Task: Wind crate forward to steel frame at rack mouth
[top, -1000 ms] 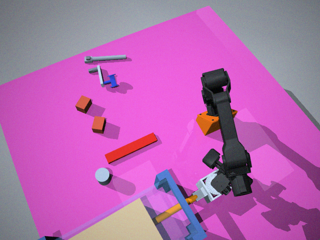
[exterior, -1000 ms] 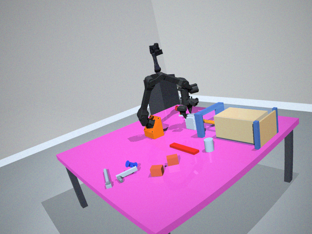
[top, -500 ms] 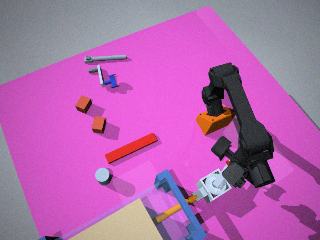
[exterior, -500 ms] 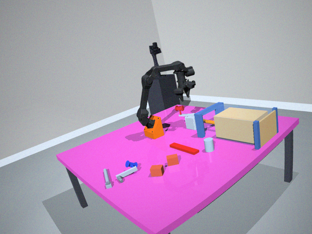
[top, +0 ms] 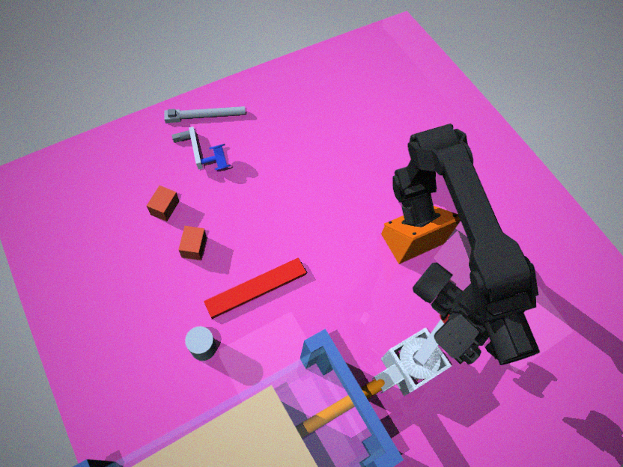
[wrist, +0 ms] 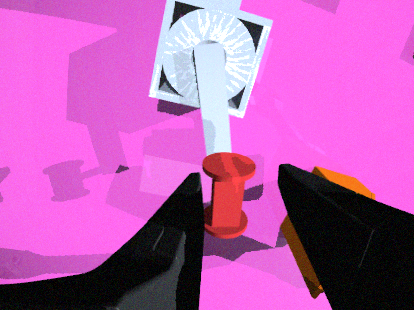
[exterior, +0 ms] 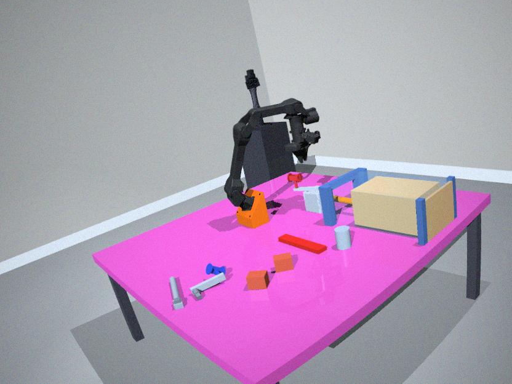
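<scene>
Overhead, the end effector (exterior: 301, 160) (wrist: 240, 178), open, with room around the red knob (exterior: 294, 178) (wrist: 227, 198).

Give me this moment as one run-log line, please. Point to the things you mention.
gripper (wrist: 240, 178): open, above red knob (exterior: 294, 178) (wrist: 227, 198) | crank: on winch (top: 410, 367) (exterior: 312, 200) (wrist: 170, 43) | crate (top: 223, 431) (exterior: 384, 208): short of frame (top: 353, 389) (exterior: 327, 205)

In the wrist view the fingers (exterior: 301, 157) run off the lower edge, and one covers much of the orange base (top: 402, 241) (exterior: 256, 214) (wrist: 345, 179) behind it; beyond their tips, the handle's (top: 430, 349) (exterior: 304, 189) (wrist: 216, 103) upper end is visible at the winch (top: 410, 387) (exterior: 312, 202) (wrist: 161, 60). From the top, the gripper covers most of the red grip (top: 445, 319) (exterior: 294, 178) (wrist: 227, 200) below the fingers, while the crate (top: 223, 431) (exterior: 384, 211), well apart from them, is cut off. In the exterior view the fingertips are too small to read.
</scene>
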{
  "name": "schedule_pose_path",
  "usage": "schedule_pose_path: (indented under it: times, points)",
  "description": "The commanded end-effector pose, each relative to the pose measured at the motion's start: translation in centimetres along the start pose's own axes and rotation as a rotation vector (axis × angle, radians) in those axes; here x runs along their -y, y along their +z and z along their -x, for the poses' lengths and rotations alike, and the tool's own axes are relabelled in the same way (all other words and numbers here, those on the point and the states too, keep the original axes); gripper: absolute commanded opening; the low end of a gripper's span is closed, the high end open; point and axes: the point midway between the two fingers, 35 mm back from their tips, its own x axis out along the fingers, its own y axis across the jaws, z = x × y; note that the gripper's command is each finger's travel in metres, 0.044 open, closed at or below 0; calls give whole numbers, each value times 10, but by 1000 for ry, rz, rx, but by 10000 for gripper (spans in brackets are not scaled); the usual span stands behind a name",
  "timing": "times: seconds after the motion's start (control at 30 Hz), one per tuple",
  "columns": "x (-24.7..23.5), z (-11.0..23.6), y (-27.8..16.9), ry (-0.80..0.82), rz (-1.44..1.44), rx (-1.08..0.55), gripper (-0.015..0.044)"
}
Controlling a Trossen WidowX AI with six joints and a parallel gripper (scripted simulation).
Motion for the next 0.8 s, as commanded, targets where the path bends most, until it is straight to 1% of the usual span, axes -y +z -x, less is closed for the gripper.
schedule_pose_path:
  times: [0.0,0.1,0.77]
  points:
    - [0,1,0,4,-4,-3,72]
    - [0,1,0,4,-4,-3,0]
    - [0,1,0,4,-4,-3,0]
